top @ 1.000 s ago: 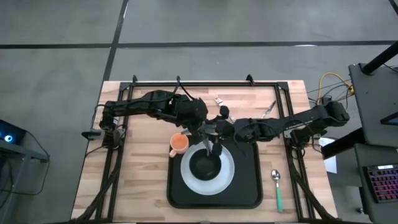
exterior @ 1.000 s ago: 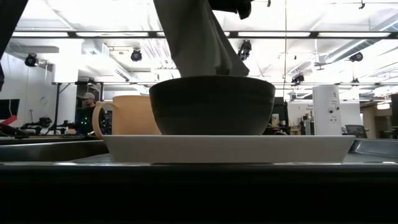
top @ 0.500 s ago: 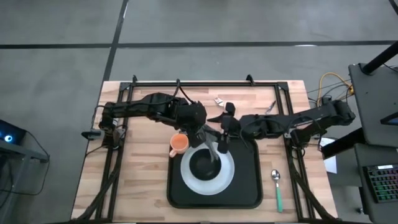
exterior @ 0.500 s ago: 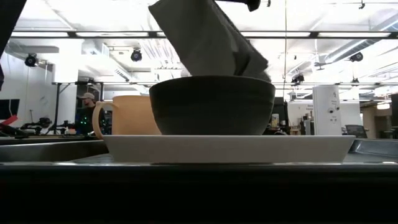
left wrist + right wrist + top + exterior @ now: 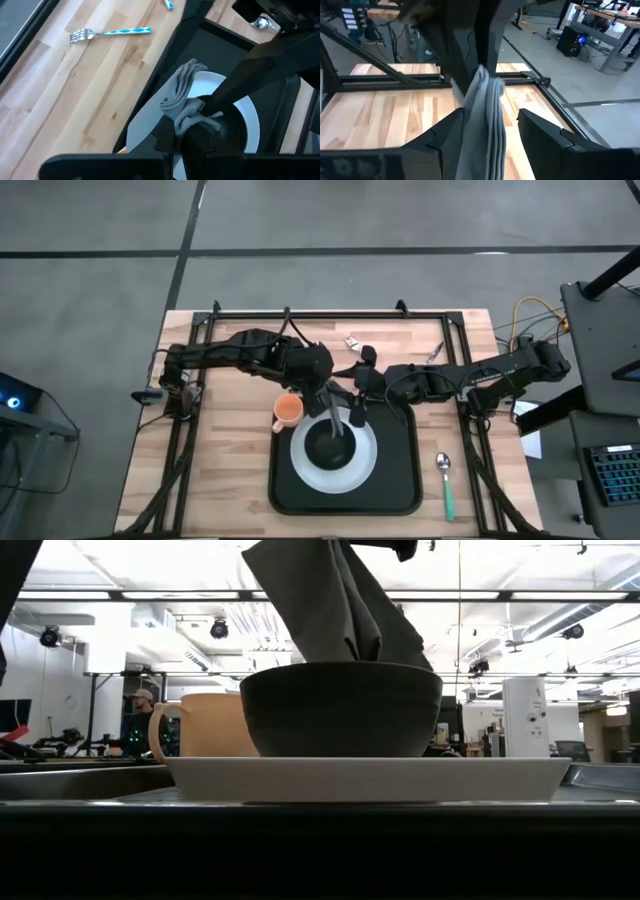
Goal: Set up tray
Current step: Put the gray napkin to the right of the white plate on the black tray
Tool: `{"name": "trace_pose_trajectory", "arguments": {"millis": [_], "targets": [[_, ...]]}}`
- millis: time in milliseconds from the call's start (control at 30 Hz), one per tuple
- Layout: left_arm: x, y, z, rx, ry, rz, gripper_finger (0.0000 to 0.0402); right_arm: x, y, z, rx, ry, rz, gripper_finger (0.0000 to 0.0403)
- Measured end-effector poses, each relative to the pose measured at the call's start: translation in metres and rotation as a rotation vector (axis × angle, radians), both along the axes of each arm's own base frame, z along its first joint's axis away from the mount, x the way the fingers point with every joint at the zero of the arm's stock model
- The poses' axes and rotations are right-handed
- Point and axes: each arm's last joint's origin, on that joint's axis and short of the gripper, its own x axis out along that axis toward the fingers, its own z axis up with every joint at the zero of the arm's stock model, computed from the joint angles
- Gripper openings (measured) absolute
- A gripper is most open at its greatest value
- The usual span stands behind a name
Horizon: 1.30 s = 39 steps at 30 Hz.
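Plainly, black rimmed tray (image 5: 400, 470).

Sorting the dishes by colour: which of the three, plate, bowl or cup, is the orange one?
The cup, standing just off the plate's rim toward the left arm. The plate is white and the bowl sitting on it is black; all three are on the black tray.

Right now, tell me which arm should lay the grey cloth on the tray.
Left, probably: the left tool is shut on the grey cloth hanging over the black bowl, while the right tool only straddles it, fingers open.
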Motion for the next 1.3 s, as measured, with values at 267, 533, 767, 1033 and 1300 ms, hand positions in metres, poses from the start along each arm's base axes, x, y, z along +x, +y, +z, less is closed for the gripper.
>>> {"name": "trace_pose_trajectory", "arguments": {"millis": [267, 533, 767, 1033, 1300], "targets": [[0.004, 0.008, -0.003, 0.01, -0.005, 0.014, 0.0, 0.0, 0.001, 0.001, 0.017, -0.015, 0.009, 0.0178], [0.009, 0.009, 0.0, 0.021, -0.056, -0.005, 0.0, 0.005, 0.002, -0.008, 0.011, 0.01, 0.004, 0.0178], [0.008, 0.006, 0.0, 0.017, -0.049, -0.015, 0.0, 0.006, 0.002, -0.009, 0.01, 0.015, 0.011, 0.0173], [0.008, 0.003, -0.001, -0.036, -0.042, -0.055, 0.0, 0.004, 0.002, -0.013, 0.013, 0.05, 0.007, 0.0064], [0.012, -0.003, -0.005, -0.075, -0.028, -0.119, 0.0002, 0.003, 0.003, -0.014, 0.007, 0.069, 0.044, 0.001]]}}
